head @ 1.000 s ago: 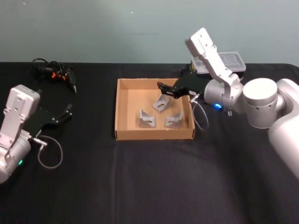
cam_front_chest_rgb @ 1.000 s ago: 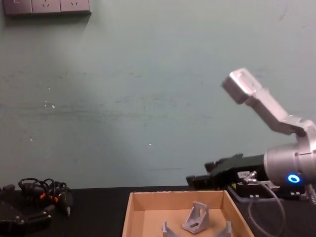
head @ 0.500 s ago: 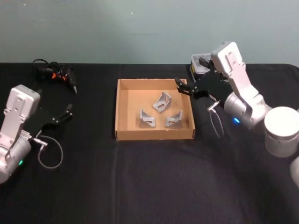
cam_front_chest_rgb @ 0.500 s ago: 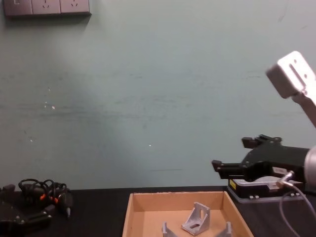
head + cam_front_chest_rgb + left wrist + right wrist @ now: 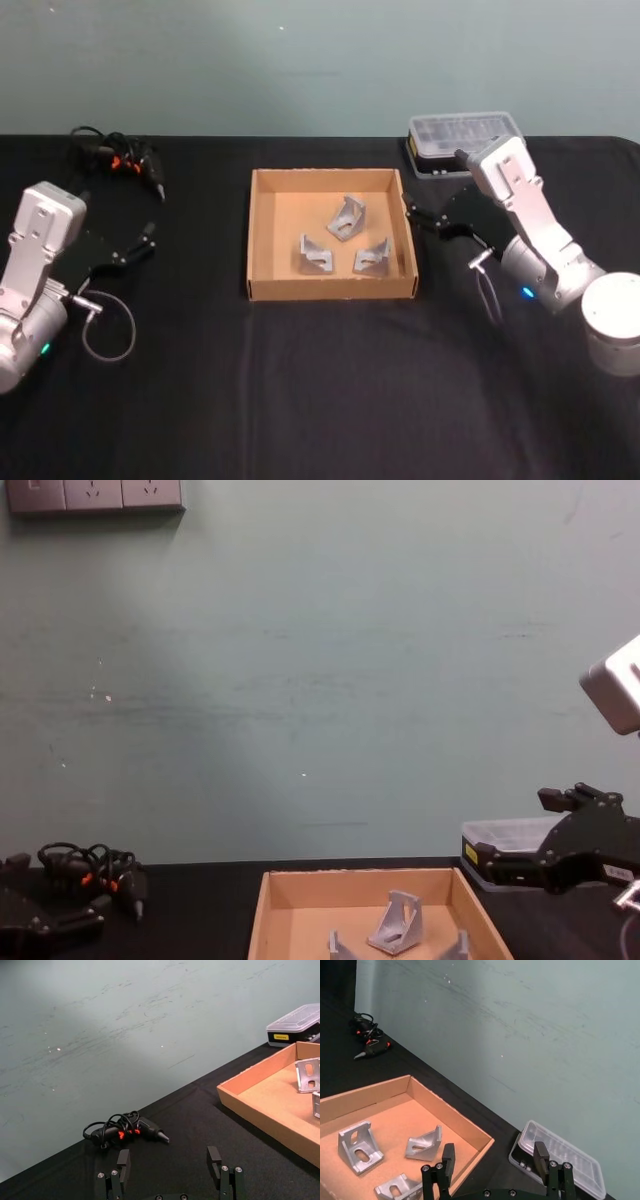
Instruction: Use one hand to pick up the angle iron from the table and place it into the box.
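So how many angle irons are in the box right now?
3, all inside the box: one angle iron toward the back, tilted; one at front left; one at front right. None seem hidden.

No legible text; case (image 5: 295,1025) label unreadable

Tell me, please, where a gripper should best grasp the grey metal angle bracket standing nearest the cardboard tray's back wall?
Probably from above, pinching the upright slotted flange of the grey metal angle bracket across its thin faces. Its other flange appears to lie flat on the cardboard tray floor, offering little to grip.
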